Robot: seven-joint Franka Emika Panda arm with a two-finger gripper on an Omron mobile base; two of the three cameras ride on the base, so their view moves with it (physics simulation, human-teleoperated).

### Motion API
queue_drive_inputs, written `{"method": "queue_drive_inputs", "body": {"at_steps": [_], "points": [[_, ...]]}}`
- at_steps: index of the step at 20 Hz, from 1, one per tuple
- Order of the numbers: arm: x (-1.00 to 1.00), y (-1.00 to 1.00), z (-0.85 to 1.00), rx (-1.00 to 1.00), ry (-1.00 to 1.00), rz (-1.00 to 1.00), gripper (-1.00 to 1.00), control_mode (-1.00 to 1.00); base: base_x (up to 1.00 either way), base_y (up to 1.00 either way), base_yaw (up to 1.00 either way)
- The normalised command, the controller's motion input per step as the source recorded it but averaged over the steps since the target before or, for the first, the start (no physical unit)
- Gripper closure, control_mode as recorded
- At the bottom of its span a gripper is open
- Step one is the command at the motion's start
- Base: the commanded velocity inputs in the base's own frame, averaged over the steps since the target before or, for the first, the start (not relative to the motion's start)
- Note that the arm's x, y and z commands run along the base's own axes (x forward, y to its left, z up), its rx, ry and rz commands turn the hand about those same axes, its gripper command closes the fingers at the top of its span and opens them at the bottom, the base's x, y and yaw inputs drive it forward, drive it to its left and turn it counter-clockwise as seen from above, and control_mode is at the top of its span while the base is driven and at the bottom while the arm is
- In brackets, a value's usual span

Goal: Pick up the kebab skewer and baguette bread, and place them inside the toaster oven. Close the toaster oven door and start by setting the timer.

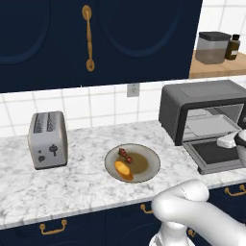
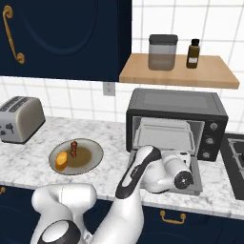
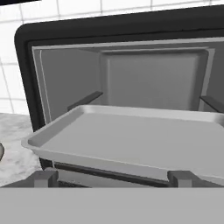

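Observation:
The kebab skewer (image 1: 126,155) and the golden baguette bread (image 1: 124,169) lie on a round plate (image 1: 147,161) in the middle of the counter; from the right base camera the skewer (image 2: 74,147) stands behind the loaf (image 2: 61,160). To the plate's right is the toaster oven (image 1: 202,96), its door (image 1: 214,154) folded down flat. My gripper (image 3: 113,178) hovers over that door, facing the cavity. It is open, the fingertips (image 3: 43,177) wide apart with nothing between them. A bare metal tray (image 3: 131,140) juts partway out of the oven.
A silver two-slot toaster (image 1: 48,139) stands at the counter's left. On a wooden shelf (image 2: 178,71) above the oven are a lidded canister (image 2: 162,52) and a brown bottle (image 2: 192,54). A stove edge (image 2: 234,157) lies right of the oven.

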Motion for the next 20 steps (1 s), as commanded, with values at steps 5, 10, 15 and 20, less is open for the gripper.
{"method": "queue_drive_inputs", "body": {"at_steps": [5, 10, 15, 20], "points": [[-0.68, 0.12, 0.99, 0.17, 0.09, 0.00, -1.00, -1.00, 0.00, 0.00, 0.00], [-0.84, 0.89, 0.35, 0.03, 0.22, -0.25, -1.00, -1.00, 0.00, 0.00, 0.00], [-0.58, 1.00, 0.01, -0.05, 0.34, -0.36, -1.00, -1.00, 0.00, 0.00, 0.00], [0.00, 1.00, 0.28, -0.22, 0.33, 0.18, -1.00, -1.00, 0.00, 0.00, 0.00]]}}
